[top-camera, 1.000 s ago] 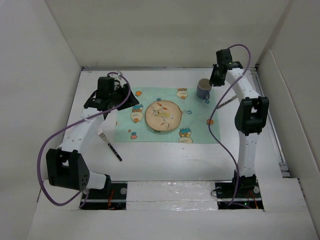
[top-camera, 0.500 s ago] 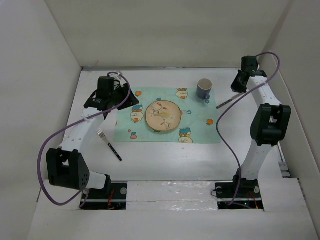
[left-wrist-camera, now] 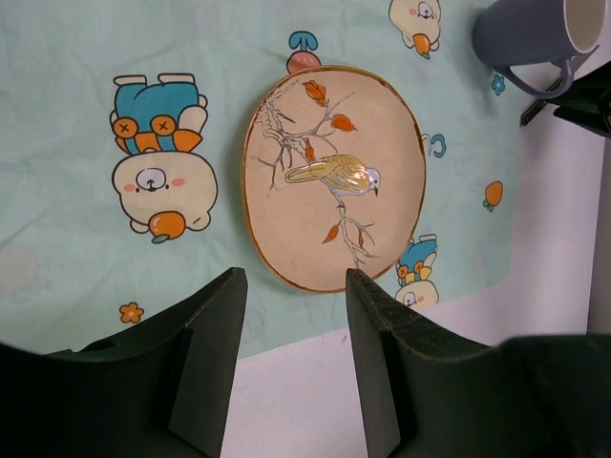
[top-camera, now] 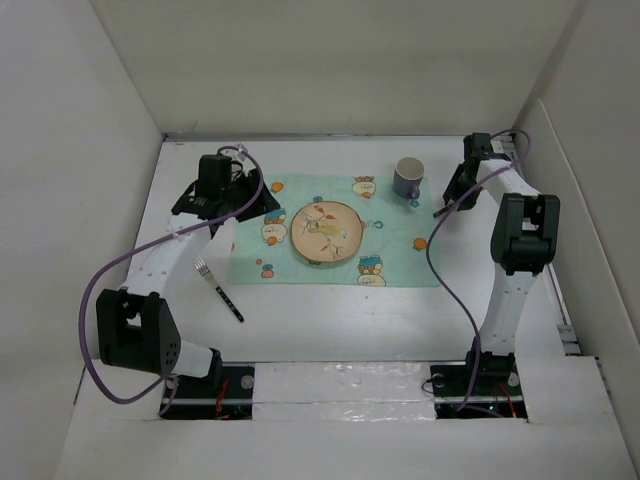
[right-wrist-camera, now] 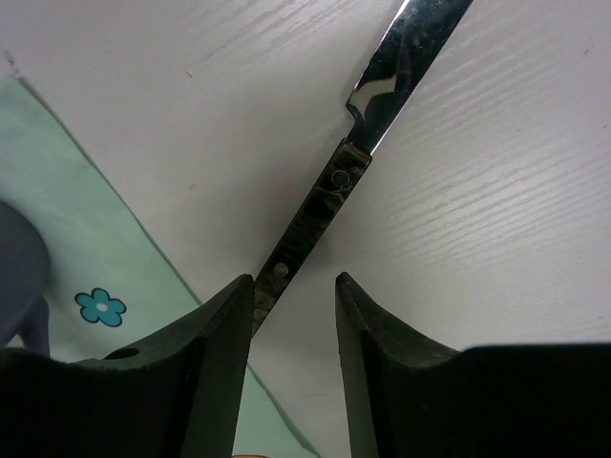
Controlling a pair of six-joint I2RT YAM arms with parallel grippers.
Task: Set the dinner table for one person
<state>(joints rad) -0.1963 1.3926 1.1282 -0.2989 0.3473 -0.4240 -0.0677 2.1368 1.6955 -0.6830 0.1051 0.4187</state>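
Note:
The white dinner table point(top-camera: 330, 310) carries a mint-green mat point(top-camera: 400, 265) with a bird-painted plate point(top-camera: 326, 231) at its middle and a grey-blue mug point(top-camera: 407, 178) at its back right corner. A fork point(top-camera: 217, 285) lies on the table left of the mat. My right gripper point(top-camera: 450, 200) stands open, low over a knife point(right-wrist-camera: 320, 205) lying on the table just right of the mat; the dark handle runs in behind the left finger point(right-wrist-camera: 224, 343). Over the mat's left edge hovers my left gripper point(top-camera: 240, 197), open and empty, looking down at the plate point(left-wrist-camera: 334, 181).
White walls edge the table on the left, back and right; the right gripper works close to the back right corner. Purple cables loop off both arms. The mug point(left-wrist-camera: 535, 33) stands just left of the right gripper.
The right arm has left the mug, swung to the back right, then come down over the knife with its jaws now apart. The left arm has stayed put.

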